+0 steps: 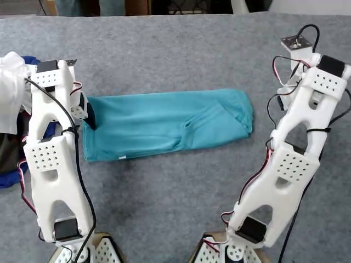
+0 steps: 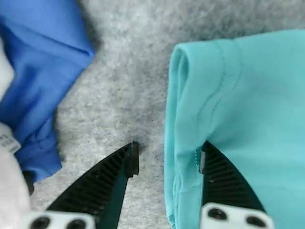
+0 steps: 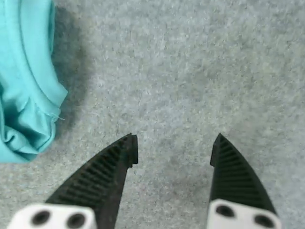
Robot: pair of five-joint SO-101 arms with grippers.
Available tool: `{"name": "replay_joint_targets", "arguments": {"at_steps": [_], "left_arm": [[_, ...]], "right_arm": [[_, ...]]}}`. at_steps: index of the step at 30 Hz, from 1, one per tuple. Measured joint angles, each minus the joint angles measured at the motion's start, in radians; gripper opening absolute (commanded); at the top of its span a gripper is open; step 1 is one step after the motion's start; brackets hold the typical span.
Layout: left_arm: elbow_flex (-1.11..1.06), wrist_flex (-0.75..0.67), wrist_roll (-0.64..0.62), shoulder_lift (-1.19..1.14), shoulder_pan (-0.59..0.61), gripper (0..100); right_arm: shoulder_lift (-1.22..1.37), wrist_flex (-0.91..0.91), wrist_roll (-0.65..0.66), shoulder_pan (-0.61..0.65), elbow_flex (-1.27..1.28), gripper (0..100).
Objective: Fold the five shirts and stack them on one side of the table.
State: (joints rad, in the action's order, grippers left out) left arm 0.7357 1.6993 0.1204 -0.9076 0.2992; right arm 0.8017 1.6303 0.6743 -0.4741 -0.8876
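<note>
Teal shirt (image 1: 164, 123) mid-table, folded into a long strip — cross fold not yet done. Left gripper (image 2: 167, 155), jaws apart, straddles one end; right gripper (image 3: 174, 150), jaws apart, over mat (image 3: 190, 71) beside the other. Pile (image 1: 11, 104) looks unfolded — most remains.

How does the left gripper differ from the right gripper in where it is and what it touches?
The left gripper straddles the edge of the teal shirt; the right gripper hangs over bare grey table beside that shirt. One left finger is over the cloth; the right fingers are clear of it. Both are open.
</note>
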Motion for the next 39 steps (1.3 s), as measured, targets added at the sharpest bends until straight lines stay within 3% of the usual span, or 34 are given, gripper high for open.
{"name": "replay_joint_targets", "arguments": {"at_steps": [10, 17, 21, 32, 39], "left_arm": [[0.009, 0.003, -0.071, -0.074, -0.051, 10], [0.009, 0.003, -0.077, -0.077, -0.078, 5], [0.009, 0.003, -0.078, -0.078, -0.083, 3], [0.086, 0.052, -0.08, -0.052, -0.143, 3], [0.087, 0.051, -0.08, 0.052, -0.333, 3]], "right_arm": [[0.0, -0.261, -0.161, 0.0, 0.284, 25.4], [0.0, -0.496, -0.43, 0.0, 0.367, 25.4], [0.0, -0.563, -0.519, -0.002, 0.367, 25.4], [0.0, -0.624, -0.548, -0.118, 0.331, 25.4], [0.0, -0.689, -0.546, -0.158, 0.328, 25.4]]}}
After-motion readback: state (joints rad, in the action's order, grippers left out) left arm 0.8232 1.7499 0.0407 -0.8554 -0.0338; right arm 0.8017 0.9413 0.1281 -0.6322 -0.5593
